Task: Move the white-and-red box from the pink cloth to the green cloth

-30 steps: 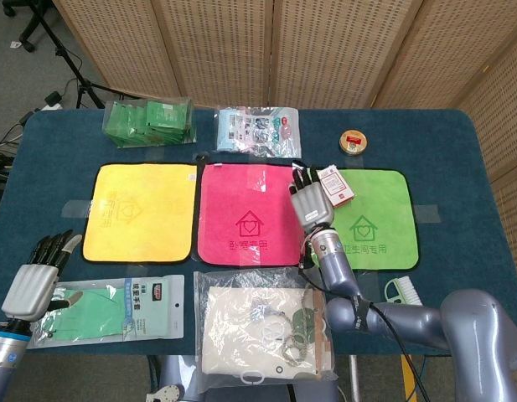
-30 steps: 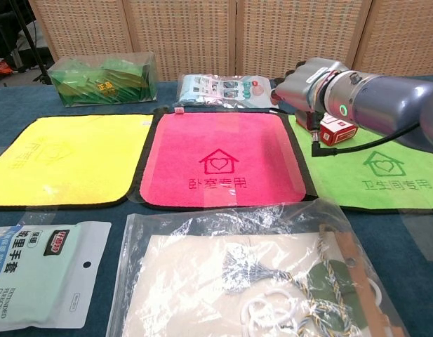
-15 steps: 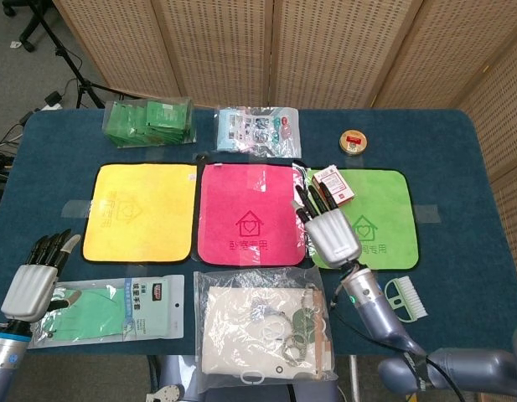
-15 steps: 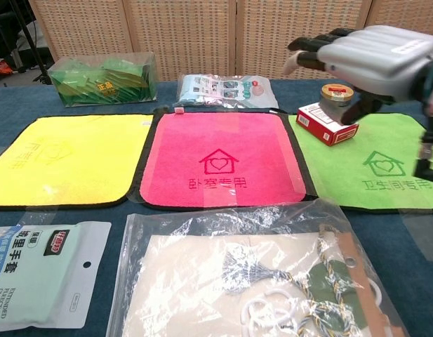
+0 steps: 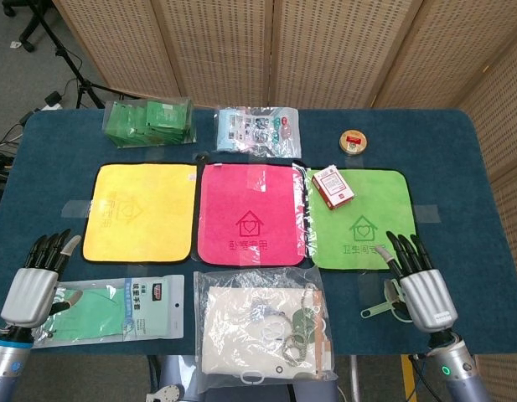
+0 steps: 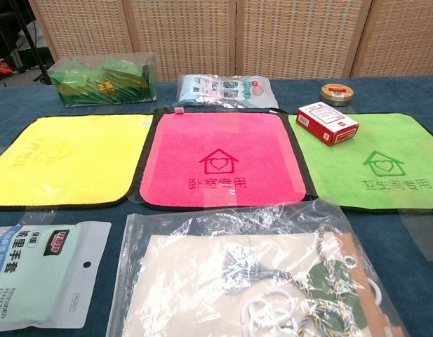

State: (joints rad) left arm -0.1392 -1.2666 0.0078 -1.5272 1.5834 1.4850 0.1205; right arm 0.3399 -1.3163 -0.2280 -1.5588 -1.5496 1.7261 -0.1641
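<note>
"Since the box (image 5: 333,185) lies flat on the green cloth (image 5: 367,239), is the job done?"

"I think so. It sits at the far corner of the green cloth, the corner nearest the pink cloth (image 5: 250,214). All of it is on the green. Nothing touches it."

"Why is nothing holding it?"

"Both hands are off it. The right hand (image 5: 419,283) is at the near edge of the table, past the near side of the green cloth. Its fingers are straight and apart, and it holds nothing. A small brush (image 5: 390,299) peeks out by it."

"And the other hand?"

"The left hand (image 5: 36,280) is far from the green cloth, past the yellow cloth (image 5: 142,211). It is let go too, fingers out, above a pack of gloves (image 5: 116,308)."

"What about the little tin (image 5: 354,141)?"

"It stands just behind the green cloth, near the box but not touching it."
</note>
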